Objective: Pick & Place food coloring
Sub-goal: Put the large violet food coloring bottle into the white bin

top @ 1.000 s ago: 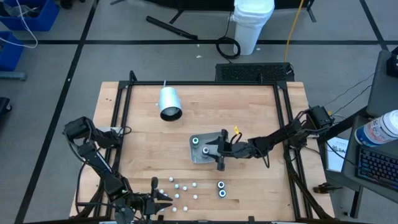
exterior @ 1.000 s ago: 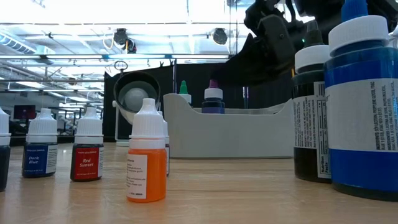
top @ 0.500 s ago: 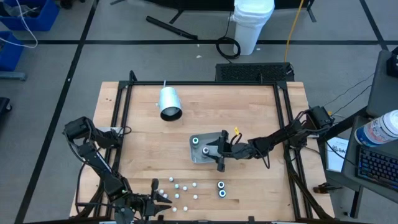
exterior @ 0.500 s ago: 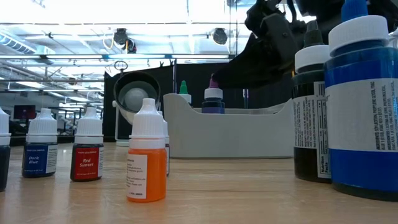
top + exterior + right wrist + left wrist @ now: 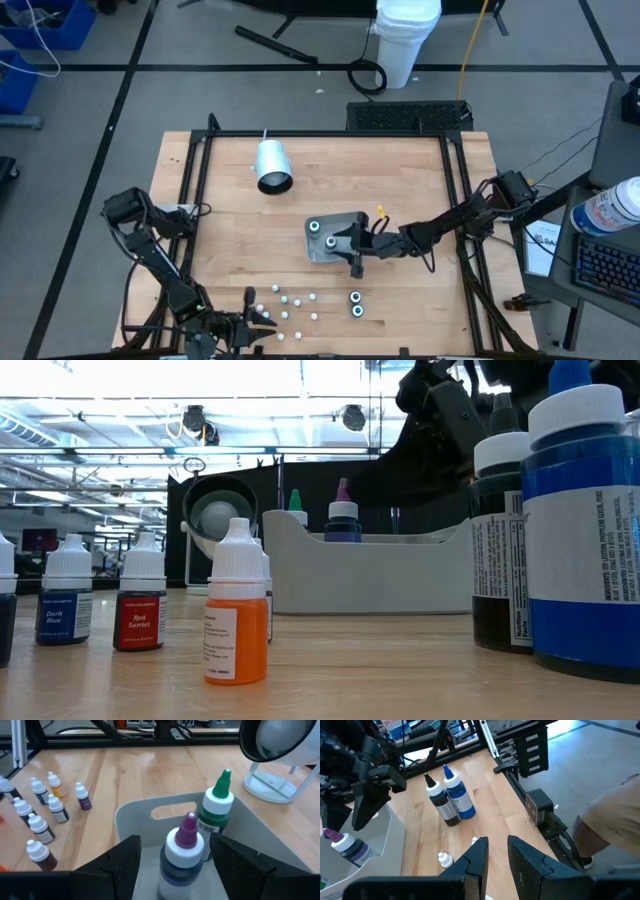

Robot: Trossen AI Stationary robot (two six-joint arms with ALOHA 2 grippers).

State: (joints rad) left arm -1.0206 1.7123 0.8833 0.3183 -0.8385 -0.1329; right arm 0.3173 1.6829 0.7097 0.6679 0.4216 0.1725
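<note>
Near the table's front edge, small food coloring bottles (image 5: 139, 603) reading "Red Sunset" and "Dark Blue" are standing while the right gripper (image 5: 172, 862) is hovering partly open over the tray's (image 5: 145, 812) purple-tipped bottle (image 5: 182, 851)

Tiny white-capped dropper bottles of food coloring (image 5: 291, 306) standing upright, scattered near the worktop's front edge. Two wider dark and blue bottles (image 5: 356, 304) upright just beside them. Purple-tipped bottle (image 5: 181, 851) and green-tipped bottle (image 5: 216, 808) upright inside the tray.

Grey tray (image 5: 150, 815), purple-capped bottle (image 5: 181, 851), green-capped bottle (image 5: 216, 809), orange bottle (image 5: 236, 628).
</note>
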